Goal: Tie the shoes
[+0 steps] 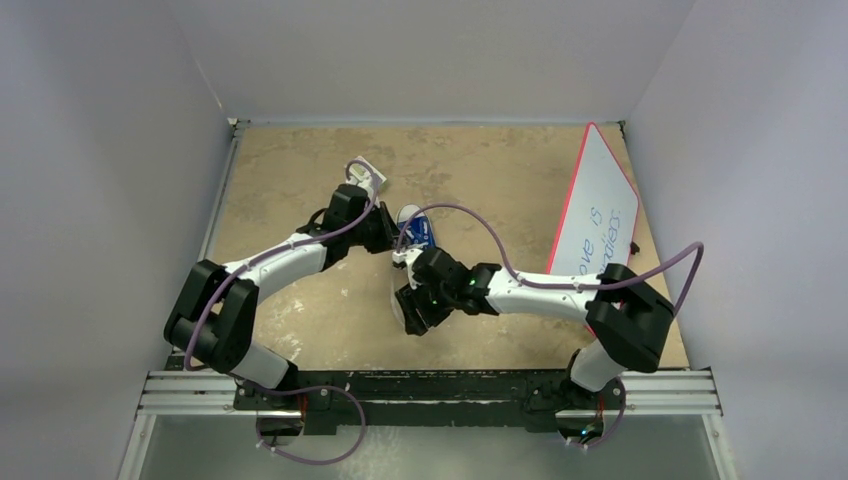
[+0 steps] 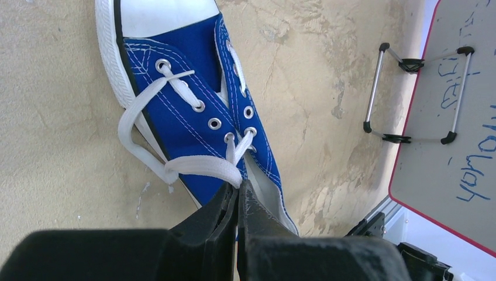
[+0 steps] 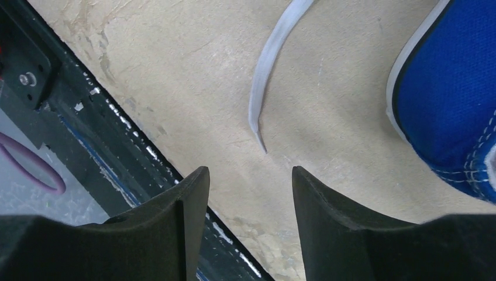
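Note:
The blue sneaker (image 1: 417, 230) with white toe cap lies mid-table; it shows closely in the left wrist view (image 2: 187, 111) and at the right edge of the right wrist view (image 3: 456, 99). My left gripper (image 2: 241, 186) is shut on a white lace (image 2: 205, 165) that runs across the shoe's side to a loop on the left. In the top view the left gripper (image 1: 385, 232) is at the shoe's left side. My right gripper (image 3: 250, 172) is open and empty above bare table, near a loose white lace end (image 3: 266, 76). In the top view it (image 1: 412, 315) hangs just in front of the shoe.
A white board with a red edge and blue writing (image 1: 597, 205) leans on a wire stand (image 2: 409, 93) at the right. A small white box (image 1: 366, 178) lies behind the left arm. The black rail at the table's near edge (image 3: 88, 134) is close to the right gripper.

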